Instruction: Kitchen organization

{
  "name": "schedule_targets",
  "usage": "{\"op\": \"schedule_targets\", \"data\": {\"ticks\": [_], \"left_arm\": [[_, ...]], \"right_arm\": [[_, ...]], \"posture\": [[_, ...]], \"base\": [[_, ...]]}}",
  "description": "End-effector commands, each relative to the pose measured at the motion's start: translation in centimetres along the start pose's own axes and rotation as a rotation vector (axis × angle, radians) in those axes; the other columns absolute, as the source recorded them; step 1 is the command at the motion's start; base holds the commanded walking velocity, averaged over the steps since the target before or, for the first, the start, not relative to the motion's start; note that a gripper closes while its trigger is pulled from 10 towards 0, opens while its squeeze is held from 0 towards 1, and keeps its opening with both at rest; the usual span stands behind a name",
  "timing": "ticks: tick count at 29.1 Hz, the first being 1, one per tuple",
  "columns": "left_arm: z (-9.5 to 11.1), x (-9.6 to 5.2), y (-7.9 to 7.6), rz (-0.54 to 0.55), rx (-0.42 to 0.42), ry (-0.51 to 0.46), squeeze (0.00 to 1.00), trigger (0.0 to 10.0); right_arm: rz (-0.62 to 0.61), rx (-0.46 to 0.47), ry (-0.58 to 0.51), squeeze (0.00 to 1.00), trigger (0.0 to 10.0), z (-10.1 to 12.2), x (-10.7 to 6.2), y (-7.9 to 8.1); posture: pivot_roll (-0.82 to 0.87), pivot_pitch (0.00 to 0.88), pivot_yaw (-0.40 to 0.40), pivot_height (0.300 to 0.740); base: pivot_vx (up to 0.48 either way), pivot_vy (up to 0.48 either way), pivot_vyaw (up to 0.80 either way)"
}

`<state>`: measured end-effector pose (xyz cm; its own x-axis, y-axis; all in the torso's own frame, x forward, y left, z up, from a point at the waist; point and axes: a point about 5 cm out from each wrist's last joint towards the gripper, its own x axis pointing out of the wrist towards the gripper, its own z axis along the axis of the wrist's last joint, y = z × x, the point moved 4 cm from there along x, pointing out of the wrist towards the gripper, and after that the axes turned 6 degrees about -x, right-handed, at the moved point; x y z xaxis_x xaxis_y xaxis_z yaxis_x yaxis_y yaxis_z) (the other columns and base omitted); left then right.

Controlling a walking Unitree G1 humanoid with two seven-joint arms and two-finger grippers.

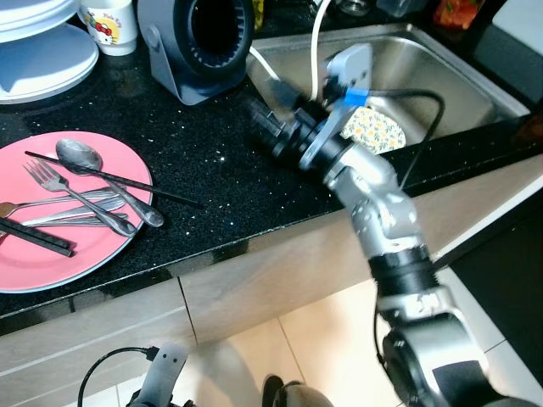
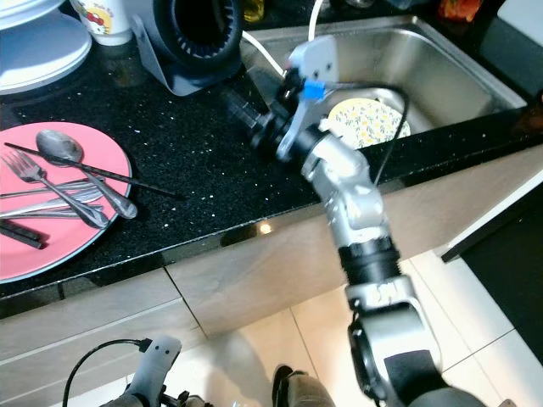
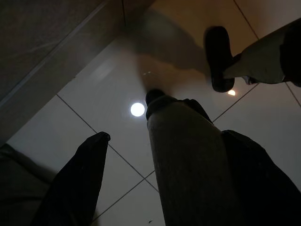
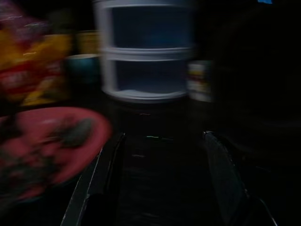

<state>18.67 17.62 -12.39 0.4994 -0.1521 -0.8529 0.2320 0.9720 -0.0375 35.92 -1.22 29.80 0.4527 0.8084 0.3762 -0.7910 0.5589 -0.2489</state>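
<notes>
Fingers (image 4: 101, 181) spread above counter (image 1: 212, 161), near fan (image 1: 199, 42).

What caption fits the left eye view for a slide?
Right hand open over the black counter, between the pink plate of cutlery and the sink.

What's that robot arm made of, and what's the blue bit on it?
The right arm is built of rounded silver segments joined by black rings, like jointed metal. A pale grey block sits at its wrist with a strip of blue tape, and a black cable loops along it. Its right gripper has two long black fingers.
</notes>
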Motion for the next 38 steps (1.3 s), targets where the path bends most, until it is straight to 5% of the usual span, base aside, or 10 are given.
{"op": "schedule_targets", "data": {"ticks": [1,6,22,31,36,38], "left_arm": [[-2.8,-0.2,-1.2,-0.023,-0.032,0.091,0.00,10.0],[-2.7,-0.1,-1.3,-0.015,-0.060,0.084,0.00,10.0],[-3.0,-0.3,-0.7,-0.006,-0.046,0.097,0.00,10.0],[-3.2,-0.3,-0.6,-0.009,-0.036,0.104,0.00,10.0],[-3.3,-0.4,-0.7,-0.017,-0.017,0.112,0.00,10.0],[-3.3,-0.4,-0.7,-0.017,-0.016,0.112,0.00,10.0]], "right_arm": [[0.063,0.005,0.004,0.00,10.0,-0.1,-0.1,1.2],[0.156,0.046,-0.007,0.00,10.0,-0.5,0.6,3.7],[-0.027,0.176,-0.107,0.00,10.0,0.5,-0.2,1.1],[-0.146,0.145,-0.115,0.00,10.0,1.2,-3.3,-2.2],[-0.040,0.007,-0.057,0.00,10.0,2.5,-7.4,-2.9],[-0.017,-0.026,-0.031,0.00,10.0,2.5,-7.9,-2.7]], "posture": [[0.08,0.091,-0.089,0.740],[0.09,0.087,-0.093,0.740],[0.09,0.087,-0.071,0.740],[0.09,0.087,-0.058,0.740],[0.08,0.088,-0.049,0.740],[0.08,0.088,-0.047,0.740]], "base": [[0.000,0.000,0.00],[0.000,0.000,0.32],[0.000,0.000,0.79],[0.000,0.000,0.23],[0.000,0.000,0.00],[0.000,0.000,0.00]]}}
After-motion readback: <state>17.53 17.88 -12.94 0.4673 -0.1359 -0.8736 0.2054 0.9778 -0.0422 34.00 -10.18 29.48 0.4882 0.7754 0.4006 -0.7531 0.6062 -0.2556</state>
